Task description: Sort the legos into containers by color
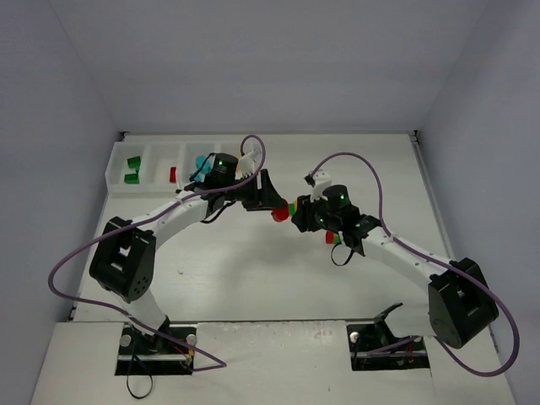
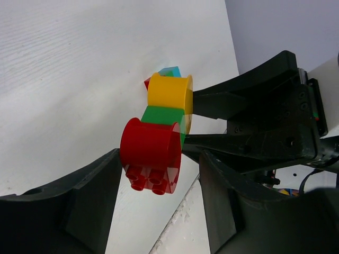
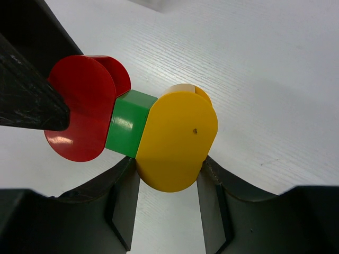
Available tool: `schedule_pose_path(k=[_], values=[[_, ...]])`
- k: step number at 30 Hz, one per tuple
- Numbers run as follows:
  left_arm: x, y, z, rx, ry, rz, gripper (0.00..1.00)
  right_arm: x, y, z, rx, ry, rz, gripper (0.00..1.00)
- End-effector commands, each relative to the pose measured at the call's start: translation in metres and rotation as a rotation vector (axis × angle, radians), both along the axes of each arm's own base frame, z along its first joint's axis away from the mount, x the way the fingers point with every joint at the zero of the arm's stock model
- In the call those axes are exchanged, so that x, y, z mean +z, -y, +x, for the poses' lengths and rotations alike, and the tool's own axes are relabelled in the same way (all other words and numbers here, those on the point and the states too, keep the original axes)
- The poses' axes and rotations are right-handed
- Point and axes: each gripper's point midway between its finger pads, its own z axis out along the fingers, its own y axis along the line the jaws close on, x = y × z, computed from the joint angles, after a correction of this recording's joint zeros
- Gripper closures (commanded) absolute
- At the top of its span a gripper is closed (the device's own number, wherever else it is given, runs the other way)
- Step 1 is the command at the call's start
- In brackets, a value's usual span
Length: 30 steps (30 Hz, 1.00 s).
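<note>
firstly, at far left, the tray [image 1: 156, 160] is noted at the far edge of the table [image 1: 253, 278]. green bricks [image 1: 132, 169] are seen in its first compartment, a red brick [image 1: 173, 175] in the second and a cyan brick [image 1: 201, 163] in the third. the fourth compartment is largely hidden, and its contents cannot be told.

right of the tray, the left gripper [image 1: 275, 209] is found with its jaws narrowed about the red end of a stack [image 2: 159, 127]. one finger is laid flat against the red face; contact on the other side is not clearly shown. the stack, red then green then yellow, is held clear of the table, mid-table, between the two grippers. its yellow end is clamped by the right gripper [image 1: 299, 219], with both fingers pressed against it.

further right, a small red-and-green piece [image 1: 331, 239] is seen on the table near the right gripper.
</note>
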Motion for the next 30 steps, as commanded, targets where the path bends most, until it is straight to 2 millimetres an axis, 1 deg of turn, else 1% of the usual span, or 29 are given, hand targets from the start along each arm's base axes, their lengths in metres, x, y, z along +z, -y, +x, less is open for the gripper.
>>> schedule_pose_path(k=[1,5,8,10,13,14,15,18,19,24,26,30], values=[[0.037,0.009,-0.001,-0.034,0.092,-0.096,0.47,0.038,-0.009,0.012,0.003,0.115,0.094,1.00],[0.035,0.008,-0.004,-0.036,0.091,-0.091,0.49,0.041,-0.009,0.012,0.000,0.124,0.110,1.00],[0.036,0.008,-0.007,-0.038,0.099,-0.087,0.57,0.045,-0.008,0.012,-0.005,0.140,0.123,1.00],[0.037,0.008,-0.008,-0.040,0.099,-0.086,0.60,0.047,-0.007,0.013,-0.011,0.147,0.127,1.00],[0.038,0.008,-0.009,-0.036,0.110,-0.081,0.73,0.049,-0.007,0.014,-0.013,0.157,0.129,1.00],[0.039,0.008,-0.009,-0.037,0.114,-0.078,0.81,0.050,-0.007,0.014,-0.013,0.161,0.131,1.00],[0.040,0.007,-0.008,-0.029,0.121,-0.074,0.90,0.050,-0.007,0.015,-0.014,0.162,0.132,1.00],[0.043,0.005,-0.010,-0.029,0.132,-0.064,0.98,0.048,-0.005,0.016,-0.027,0.166,0.129,1.00],[0.046,0.005,-0.010,-0.030,0.138,-0.062,0.99,0.047,-0.003,0.016,-0.036,0.163,0.127,1.00],[0.049,0.001,-0.013,-0.037,0.148,-0.044,1.00,0.040,0.004,0.017,-0.062,0.156,0.138,1.00],[0.044,-0.004,-0.016,-0.035,0.116,-0.023,1.00,0.039,0.005,0.018,-0.067,0.156,0.144,1.00],[0.045,-0.007,-0.019,-0.038,0.110,-0.026,1.00,0.037,0.012,0.021,-0.084,0.157,0.143,1.00]])
